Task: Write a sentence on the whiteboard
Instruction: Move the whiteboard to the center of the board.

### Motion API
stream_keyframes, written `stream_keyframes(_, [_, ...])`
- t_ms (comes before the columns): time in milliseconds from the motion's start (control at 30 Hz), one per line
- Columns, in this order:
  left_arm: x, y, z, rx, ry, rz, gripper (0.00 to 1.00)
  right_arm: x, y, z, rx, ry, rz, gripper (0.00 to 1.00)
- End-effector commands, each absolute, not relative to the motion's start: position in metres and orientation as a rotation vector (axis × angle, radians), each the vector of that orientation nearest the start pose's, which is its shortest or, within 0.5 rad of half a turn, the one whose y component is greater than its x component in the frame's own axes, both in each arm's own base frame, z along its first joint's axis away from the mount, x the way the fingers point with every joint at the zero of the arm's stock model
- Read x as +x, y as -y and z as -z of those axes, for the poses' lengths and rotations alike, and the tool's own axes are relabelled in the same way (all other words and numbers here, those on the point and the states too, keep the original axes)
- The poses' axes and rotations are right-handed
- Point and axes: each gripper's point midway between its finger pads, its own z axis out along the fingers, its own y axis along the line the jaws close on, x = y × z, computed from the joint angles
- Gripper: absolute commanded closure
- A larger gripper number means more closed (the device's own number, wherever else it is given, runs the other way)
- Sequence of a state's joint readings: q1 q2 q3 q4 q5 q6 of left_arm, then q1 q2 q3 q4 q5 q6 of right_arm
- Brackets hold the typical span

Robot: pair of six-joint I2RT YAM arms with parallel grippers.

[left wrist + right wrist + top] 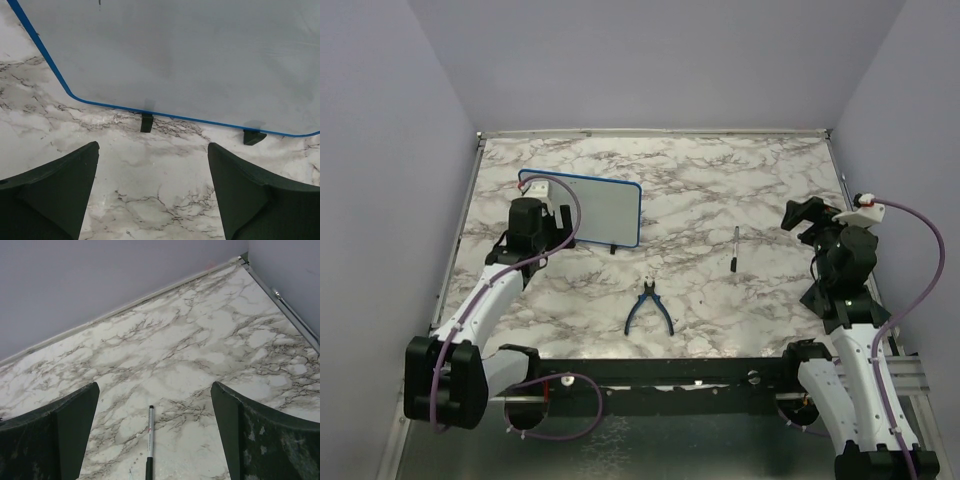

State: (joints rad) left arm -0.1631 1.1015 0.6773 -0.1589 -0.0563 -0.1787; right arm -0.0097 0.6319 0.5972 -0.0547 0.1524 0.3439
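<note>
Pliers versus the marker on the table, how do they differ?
The pliers have blue handles splayed in a V; the marker is one thin straight stick, white and black. The pliers lie mid-table; the marker lies farther right and back. Both lie flat on the table, untouched.

place: robot lab cell | cues: plain enclosing walls (650, 60), marble-print table (720, 180), mounted arms (850, 370)

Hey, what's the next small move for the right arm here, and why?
Probably lower the right gripper onto the marker and close on it. The marker lies loose on the table just ahead, in line with the open jaws. Neither arm holds anything, and the whiteboard looks essentially unwritten, so writing likely cannot start until the marker is picked up.
</note>
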Motion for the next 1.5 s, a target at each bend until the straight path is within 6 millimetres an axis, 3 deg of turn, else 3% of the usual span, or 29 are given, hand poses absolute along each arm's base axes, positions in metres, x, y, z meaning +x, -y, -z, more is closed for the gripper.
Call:
stream_keyframes(0, [0.335,0.054,-0.122,-0.001,-2.168,0.131,0.16,0.295,0.015,-0.263,0.402,-1.596,-0.139,0.02])
stream_keyframes(167, [0.336,0.048,-0.109,-0.017,-2.192,0.093,0.3,0.296,0.014,-0.262,0.399,-1.597,-0.145,0.02])
stream_keyframes(333, [0.334,0.054,-0.088,-0.01,-2.236,0.12,0.37,0.297,0.012,-0.259,0.395,-1.605,-0.148,0.02])
stream_keyframes(467, [0.332,0.057,-0.071,-0.003,-2.284,0.114,0.38,0.297,0.013,-0.26,0.393,-1.6,-0.147,0.02])
stream_keyframes(967, [0.341,0.06,-0.05,-0.019,-2.292,0.123,0.44,0.293,0.012,-0.263,0.387,-1.577,-0.156,0.02])
stream_keyframes(1467, [0.355,0.063,-0.041,-0.007,-2.289,0.127,0.53,0.293,0.011,-0.26,0.386,-1.583,-0.159,0.02])
